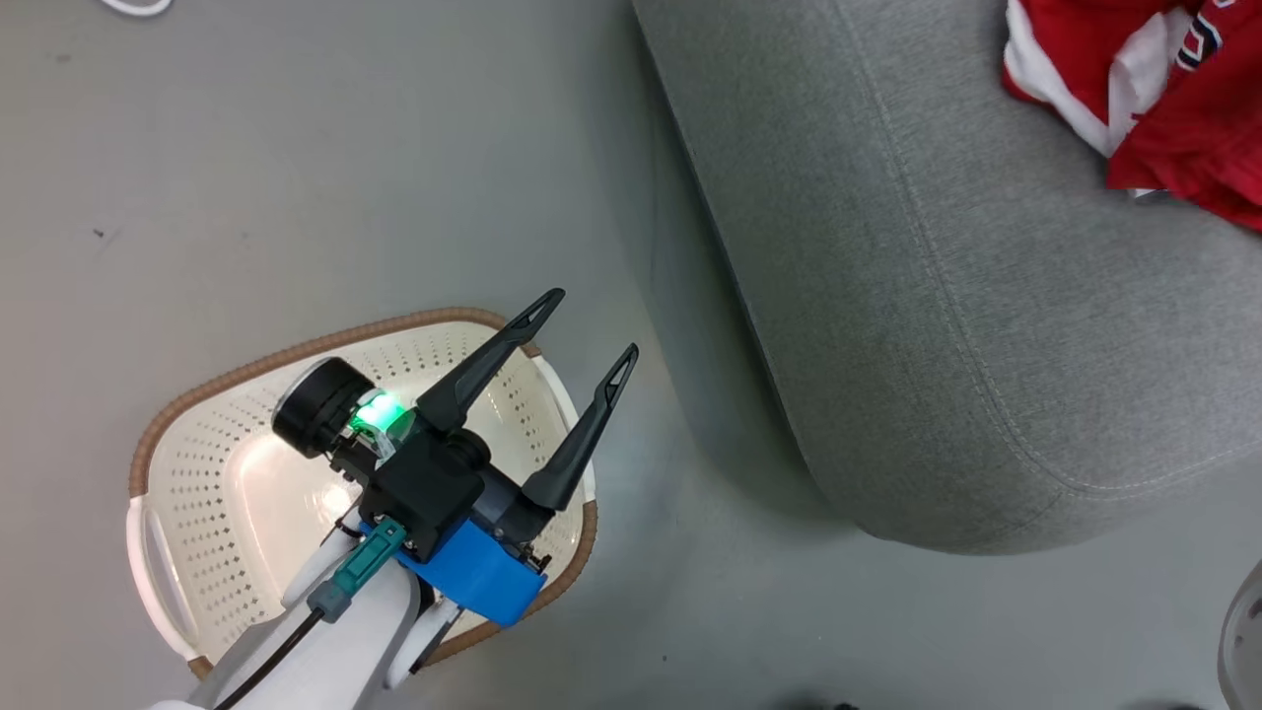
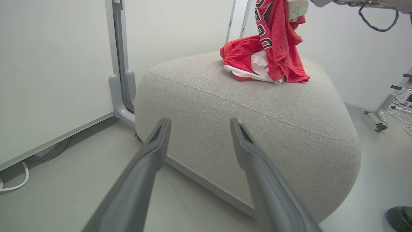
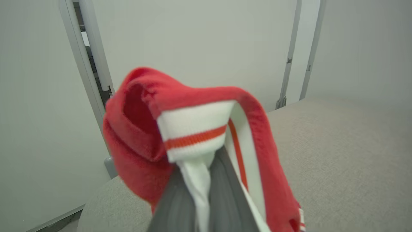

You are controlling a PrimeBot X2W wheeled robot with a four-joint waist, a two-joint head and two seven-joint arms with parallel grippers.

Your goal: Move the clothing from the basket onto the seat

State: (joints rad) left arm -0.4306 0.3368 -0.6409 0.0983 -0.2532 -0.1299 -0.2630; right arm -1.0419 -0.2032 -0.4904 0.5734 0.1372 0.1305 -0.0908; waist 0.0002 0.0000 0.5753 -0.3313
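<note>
The left gripper (image 1: 594,321) is held above the right side of the basket (image 1: 197,493). Its two dark fingers are spread wide, nothing is caught between them, and they are pointed toward the seat (image 1: 937,296). The basket is set on the grey floor (image 1: 296,148) near the seat's rounded corner, and a strip of floor is seen between the two.

The clothing (image 2: 267,58) is found well apart from this gripper, on the far part of the seat's top. In the left wrist view it is seen beyond and above the parted fingertips. One red garment with white trim is heaped on the cushion. The lettered garment (image 2: 273,38) is drawn up from the heap toward the top edge of that view, and its lower end is resting on the seat.

In the right wrist view the right gripper (image 3: 206,180) is seen pressed together on a fold of the clothing. White ribbed trim with a red stripe is pinched between the grey fingers, and red fabric is draped over both fingertips. The grey cushion is seen below and behind the held cloth.
</note>
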